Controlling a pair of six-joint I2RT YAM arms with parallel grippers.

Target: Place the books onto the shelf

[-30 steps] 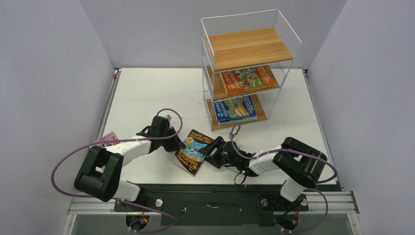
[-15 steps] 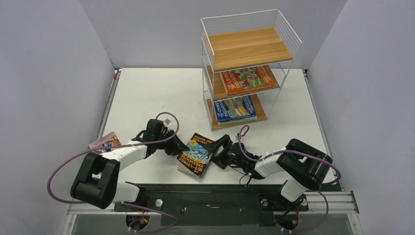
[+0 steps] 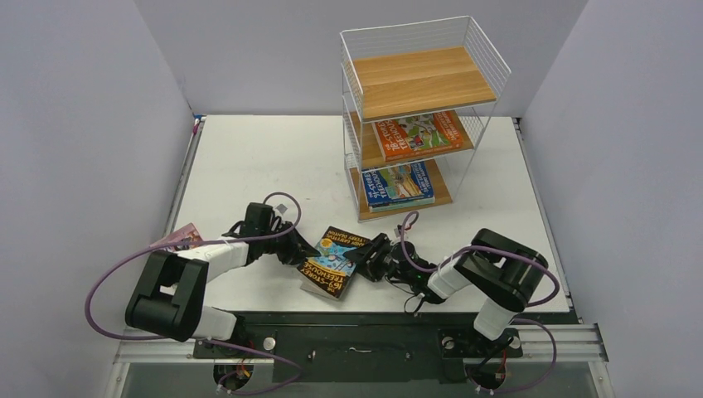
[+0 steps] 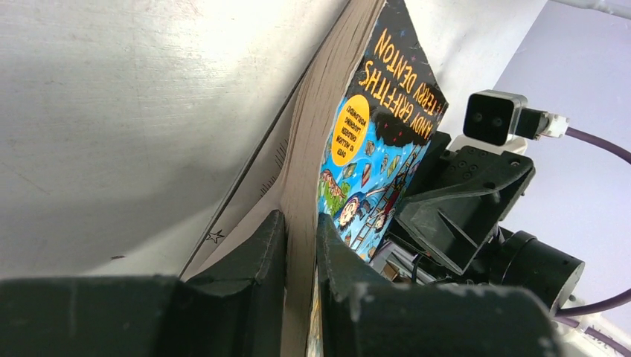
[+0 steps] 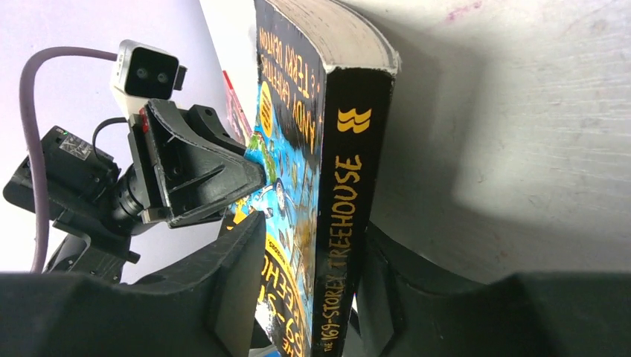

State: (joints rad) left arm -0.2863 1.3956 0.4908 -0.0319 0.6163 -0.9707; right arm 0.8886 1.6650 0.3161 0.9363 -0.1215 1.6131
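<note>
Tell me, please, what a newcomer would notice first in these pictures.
A dark book, tilted up near the front edge of the table, is clamped by the left gripper, with the right gripper straddling its spine. Behind stands the tall wire shelf, an orange book on its middle board, a blue book on the bottom.

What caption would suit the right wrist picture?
Right gripper straddles the Treehouse book at its spine; left gripper pinches the far edge.
</note>
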